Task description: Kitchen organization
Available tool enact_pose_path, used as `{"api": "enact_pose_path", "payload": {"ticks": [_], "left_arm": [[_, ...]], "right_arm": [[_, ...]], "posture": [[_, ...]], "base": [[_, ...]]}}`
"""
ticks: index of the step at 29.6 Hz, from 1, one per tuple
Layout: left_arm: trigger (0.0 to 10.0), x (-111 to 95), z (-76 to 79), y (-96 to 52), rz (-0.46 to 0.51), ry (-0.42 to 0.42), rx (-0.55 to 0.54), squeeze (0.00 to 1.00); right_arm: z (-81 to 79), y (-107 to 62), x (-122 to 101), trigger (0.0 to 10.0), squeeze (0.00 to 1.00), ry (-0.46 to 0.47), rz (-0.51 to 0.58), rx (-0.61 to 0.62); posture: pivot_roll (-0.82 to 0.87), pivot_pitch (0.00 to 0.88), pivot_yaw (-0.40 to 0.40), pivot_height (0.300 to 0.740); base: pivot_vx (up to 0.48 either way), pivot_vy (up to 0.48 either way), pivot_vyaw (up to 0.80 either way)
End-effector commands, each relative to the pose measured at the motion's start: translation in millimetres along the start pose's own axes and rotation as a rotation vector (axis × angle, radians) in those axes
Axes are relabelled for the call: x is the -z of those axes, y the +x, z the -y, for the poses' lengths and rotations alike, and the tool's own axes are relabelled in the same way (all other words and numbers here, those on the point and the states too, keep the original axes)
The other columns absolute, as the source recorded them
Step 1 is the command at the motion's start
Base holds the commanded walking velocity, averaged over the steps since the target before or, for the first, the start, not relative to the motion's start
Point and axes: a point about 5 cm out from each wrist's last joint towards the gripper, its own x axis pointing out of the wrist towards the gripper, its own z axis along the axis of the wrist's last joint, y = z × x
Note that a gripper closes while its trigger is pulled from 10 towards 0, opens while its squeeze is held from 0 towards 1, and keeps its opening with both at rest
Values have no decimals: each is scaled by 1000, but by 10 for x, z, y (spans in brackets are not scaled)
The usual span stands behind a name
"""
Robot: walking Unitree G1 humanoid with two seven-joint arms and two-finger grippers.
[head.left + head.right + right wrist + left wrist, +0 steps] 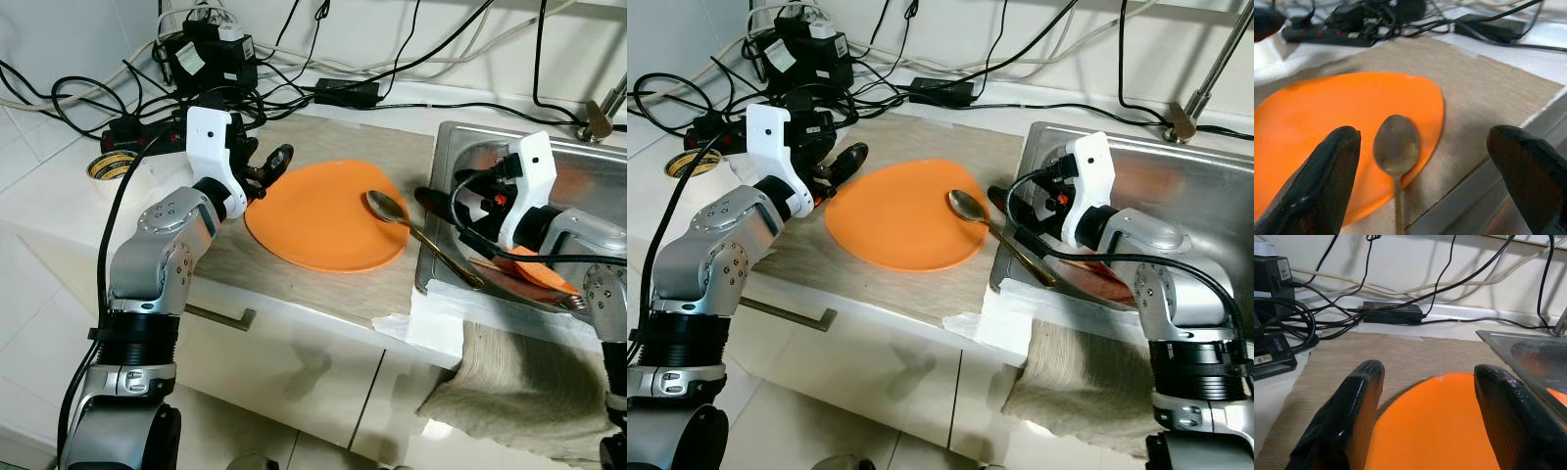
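Counter (323, 294) mat: orange plate (318, 215) | spoon (390, 209) bowl on plate's sink-side edge | my left gripper (266, 168) open at opposite edge | my right gripper (1425, 161) open over spoon

1. The back of the table (392, 132) is cluttered: a tangle of black cables (118, 93), a power strip (132, 132) and a black adapter (345, 93) block any approach from the wall side.
2. The brown mat behind the orange plate (323, 215) lies bare, leaving room to pass.
3. The spoon (416, 235) bridges plate and sink (451, 137) rim, barring the gap there.
4. The left claw (269, 168), spread, crowds the plate's left edge.
5. The right claw (1425, 166), fingers wide, faces the spoon's bowl.
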Motion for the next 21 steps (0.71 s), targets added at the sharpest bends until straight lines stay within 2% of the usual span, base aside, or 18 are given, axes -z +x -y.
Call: {"api": "enact_pose_path", "payload": {"ticks": [1,11,21], "left_arm": [[10000,0,2,-5,-2,4,-7,0],[10000,10,-1,-18,-5,0,-13,0],[10000,14,3,-7,-10,-3,-9,0]], "right_arm": [[-52,-10,-13,10000,0,-14,-16,-41],[-62,-63,115,10000,0,-14,-86,-75],[-66,27,306,10000,0,11,-142,-64]], "posture": [[-18,0,11,740],[-18,0,11,740],[-25,0,16,740]], "base": [[0,0,0],[0,0,0],[0,0,0]]}}
